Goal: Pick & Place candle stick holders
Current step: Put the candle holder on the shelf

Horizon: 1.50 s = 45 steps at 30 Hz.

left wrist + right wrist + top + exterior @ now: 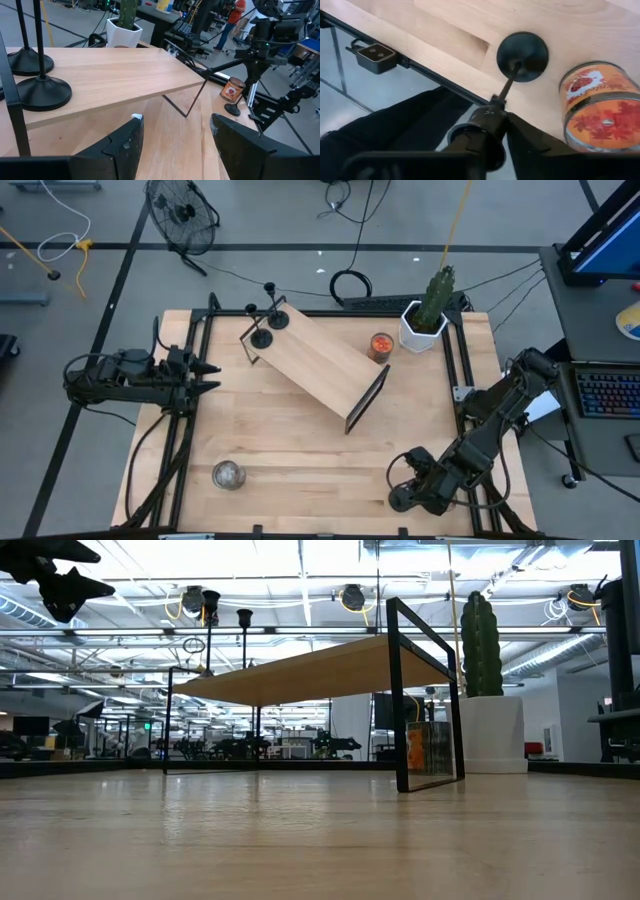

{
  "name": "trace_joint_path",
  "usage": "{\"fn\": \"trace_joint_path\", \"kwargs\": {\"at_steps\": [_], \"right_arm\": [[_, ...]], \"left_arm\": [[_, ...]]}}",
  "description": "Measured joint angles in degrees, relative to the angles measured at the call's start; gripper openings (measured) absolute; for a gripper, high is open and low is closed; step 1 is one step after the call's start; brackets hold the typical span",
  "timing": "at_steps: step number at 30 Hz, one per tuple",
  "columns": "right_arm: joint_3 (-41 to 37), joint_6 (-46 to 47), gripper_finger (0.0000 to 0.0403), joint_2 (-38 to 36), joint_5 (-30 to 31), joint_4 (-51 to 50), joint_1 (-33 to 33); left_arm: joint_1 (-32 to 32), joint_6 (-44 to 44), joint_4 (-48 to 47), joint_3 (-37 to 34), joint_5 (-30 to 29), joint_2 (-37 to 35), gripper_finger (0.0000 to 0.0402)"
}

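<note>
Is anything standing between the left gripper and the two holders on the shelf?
Only the shelf's black end frame, upright just before the two holders; the open left gripper otherwise has a free path.

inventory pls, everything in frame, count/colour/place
candle stick holders: two, black, standing on the shelf's back-left end
third holder: one, black, base beside a tin, cup end in the right gripper
shelf: one, wood top on black frame, diagonal at mid-table
tins: two, orange, one between shelf and cactus pot, one by the right gripper
cactus: one, green, in white pot, back right corner
round clear object: one, front left
table: one, light wood
fan: one, black, on the floor behind the table
left gripper: open, at the table's left side, pointing at the shelf
right gripper: shut on the third holder's cup end
</note>
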Motion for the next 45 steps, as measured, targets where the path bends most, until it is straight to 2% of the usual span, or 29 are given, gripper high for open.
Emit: {"fn": "trace_joint_path", "kwargs": {"at_steps": [3,15,18,24,30,36,45], "right_arm": [[0.05,-0.74,0.0016,-0.16,-1.05,-1.18,0.0],[0.6,-4.32,0.0014,-0.31,-1.15,-0.51,-1.72],[1.32,-7.97,0.0014,-0.19,-0.5,-0.09,-3.66],[2.14,-18.54,0.0013,-0.13,2.82,6.92,-8.75],[2.23,-29.76,0.0013,-0.15,2.12,12.95,-14.66],[2.23,-39.51,0.0013,-0.17,0.55,17.84,-19.91],[2.25,-52.35,0.0013,-0.2,-4.52,22.54,-27.15]], "left_arm": [[0.0,-0.45,0.01,0.0,0.0,0.0,0.0237],[0.0,-4.72,0.15,0.02,0.02,0.11,0.0237],[0.0,-5.06,0.51,0.02,0.02,0.11,0.0237],[0.0,-8.15,1.19,0.02,0.07,0.13,0.0237],[0.0,-10.74,1.64,0.04,0.11,1.32,0.0237],[0.0,-11.63,10.15,0.05,4.81,8.33,0.0237],[-0.17,-13.54,25.0,0.04,18.94,25.55,0.0237]]}}
